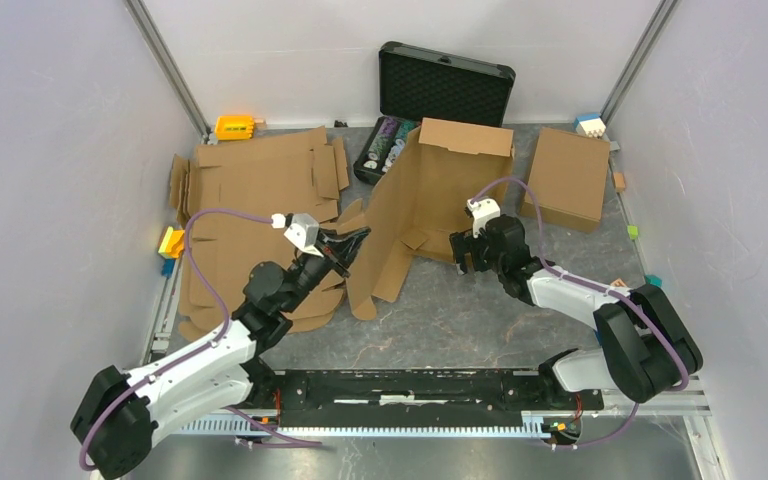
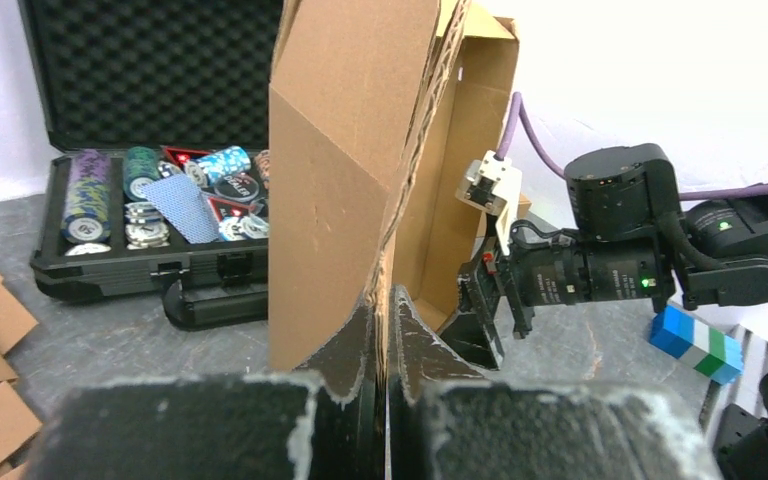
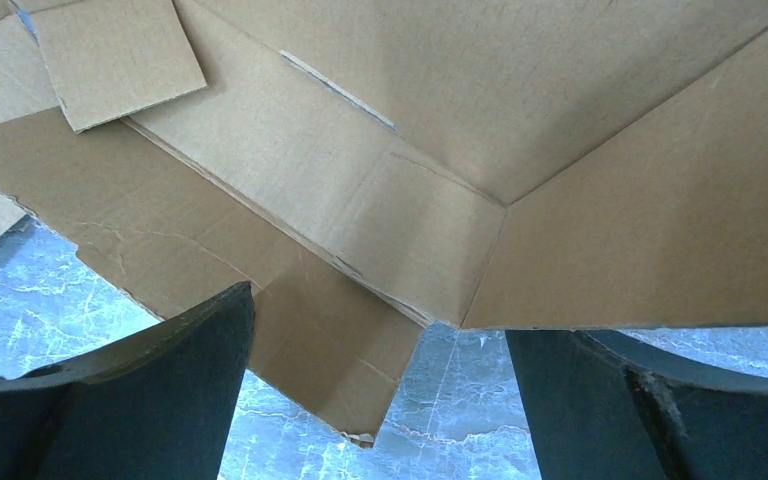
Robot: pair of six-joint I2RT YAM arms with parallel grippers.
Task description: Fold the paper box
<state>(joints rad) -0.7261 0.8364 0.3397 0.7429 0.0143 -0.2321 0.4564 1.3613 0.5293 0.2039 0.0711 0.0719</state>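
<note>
Cardboard, brown corrugated, part-raised: paper box [image 1: 430, 195], at the middle of the grey marbled tabletop [image 1: 460, 320], just near of the black case [image 1: 445, 85]. Back panel upright, short top flap bent over at the far end, left wall angled out toward the near left, small tab lying at the base on the near side. Held at the left by the left pincer [image 1: 358, 238]: closed on the near edge of that left wall, the raw corrugated edge pinched between both fingers [image 2: 345, 365] in the left wrist view. Attended on the right by the right pincer [image 1: 462, 256]: open, jaws spread wide, low at the near right side of the box; fingers [image 3: 160, 385] either side of an inner corner fold and the loose tab, contact with the cardboard not determinable. Also on the tabletop: stack of flat cardboard blanks [image 1: 250, 190] at the left, under and beside the left arm; finished cardboard box [image 1: 567, 178] at the far right, apart from the work; black case open, foam-lined lid raised, rows of colourful chips [image 2: 150, 195] inside. Orange object [image 1: 233, 127] at the far left corner; blue and white block [image 1: 590, 124] at the far right corner.
</note>
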